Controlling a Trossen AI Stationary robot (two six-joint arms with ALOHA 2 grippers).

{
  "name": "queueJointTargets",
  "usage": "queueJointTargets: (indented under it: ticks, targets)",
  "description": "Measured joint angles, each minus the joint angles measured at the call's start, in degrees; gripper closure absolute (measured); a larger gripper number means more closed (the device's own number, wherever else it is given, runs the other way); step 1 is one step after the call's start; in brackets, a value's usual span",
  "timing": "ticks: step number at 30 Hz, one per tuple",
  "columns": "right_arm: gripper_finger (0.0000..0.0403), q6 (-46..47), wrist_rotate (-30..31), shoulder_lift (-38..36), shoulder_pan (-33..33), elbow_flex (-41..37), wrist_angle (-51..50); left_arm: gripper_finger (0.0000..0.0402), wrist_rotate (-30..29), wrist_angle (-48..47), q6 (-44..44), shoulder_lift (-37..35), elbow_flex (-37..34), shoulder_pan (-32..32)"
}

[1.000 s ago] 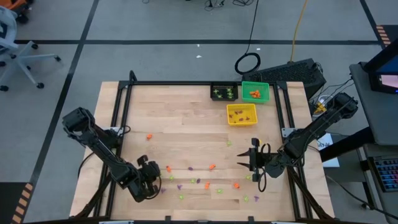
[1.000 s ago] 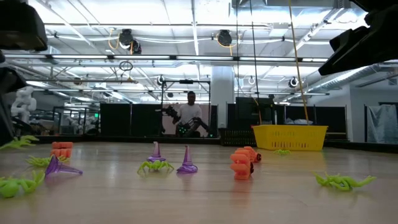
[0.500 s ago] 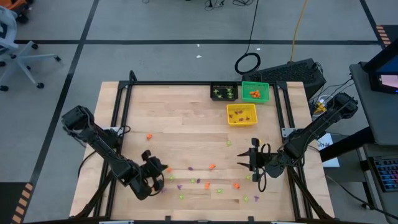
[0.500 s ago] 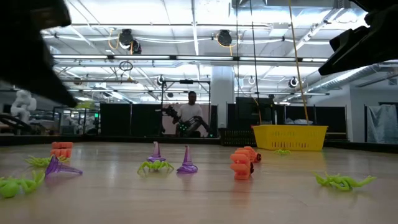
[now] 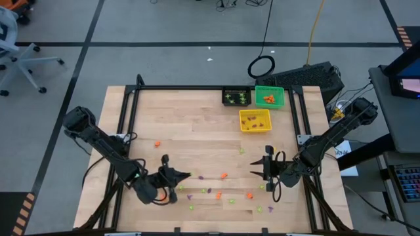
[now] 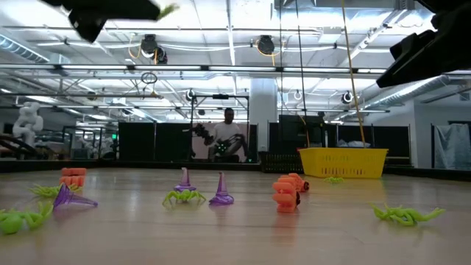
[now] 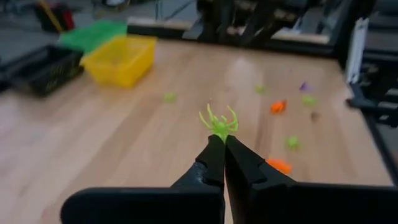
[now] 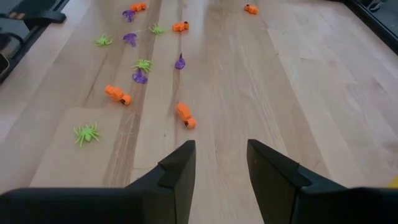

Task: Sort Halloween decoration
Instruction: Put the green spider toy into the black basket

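A pale wooden tabletop [image 5: 197, 124] in a dark frame stands on a grey floor in a workshop hall with bright ceiling lights, and a person shows far off at the back of the low view. Toward the left, well back from the front edge, the left claw [image 5: 186, 175] hangs above the boards with its fingers [image 7: 214, 163] pressed together on a light-green spider [image 7: 218, 124], which is pinched at the very tips and lifted clear of the wood. To the right, the right claw [image 5: 253, 168] hovers over the front right area with its fingers [image 8: 178, 168] standing apart and nothing between them; under it lie orange pieces, purple cone-shaped hats and green spiders. The rest of the Halloween decoration [image 5: 216, 191] is scattered loose across the front half of the tabletop between the two arms; in the low view I count roughly three orange trinkets, three purple hats and five or so green spiders, though the pieces are too small for a sure total. Farther back, near the rear right edge, stand three square bins: a yellow bin [image 5: 254, 120] nearest, then a black bin [image 5: 236, 97] holding green pieces and a green bin [image 5: 269, 97] holding orange ones side by side.
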Motion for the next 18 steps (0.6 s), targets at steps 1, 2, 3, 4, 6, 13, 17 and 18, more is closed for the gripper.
queueJointTargets:
  ticks: [1,2,3,4,6,13,17,18]
  targets:
    - [0.0273,0.3,0.0,0.0,0.0,0.0,0.2,0.0402,0.0,2.2,2.5,0.0,0.0,0.2]
    - [0.0273,0.6,0.0,0.0,0.0,0.0,0.5,0.0402,0.0,4.4,4.9,0.0,0.0,0.3]
    - [0.0273,0.6,0.0,0.0,0.0,0.0,1.1,0.0401,0.0,6.5,7.0,0.0,0.0,0.4]
    - [0.0273,0.2,0.0,0.1,0.0,0.0,2.0,0.0401,0.0,8.4,9.1,0.0,0.0,0.5]
    - [0.0273,-1.4,0.0,0.8,0.0,0.0,4.6,0.0401,0.1,12.3,12.8,0.0,0.0,0.8]
    - [0.0273,-9.0,0.0,5.6,0.0,0.0,14.4,0.0402,1.5,18.9,21.2,0.0,0.0,1.7]
    - [0.0273,-11.1,0.0,7.6,0.0,0.0,16.8,0.0402,1.6,19.7,22.6,0.0,0.0,2.5]
    - [0.0273,-11.1,0.0,7.9,0.0,0.0,16.9,0.0401,1.9,19.7,22.6,0.0,0.0,2.7]
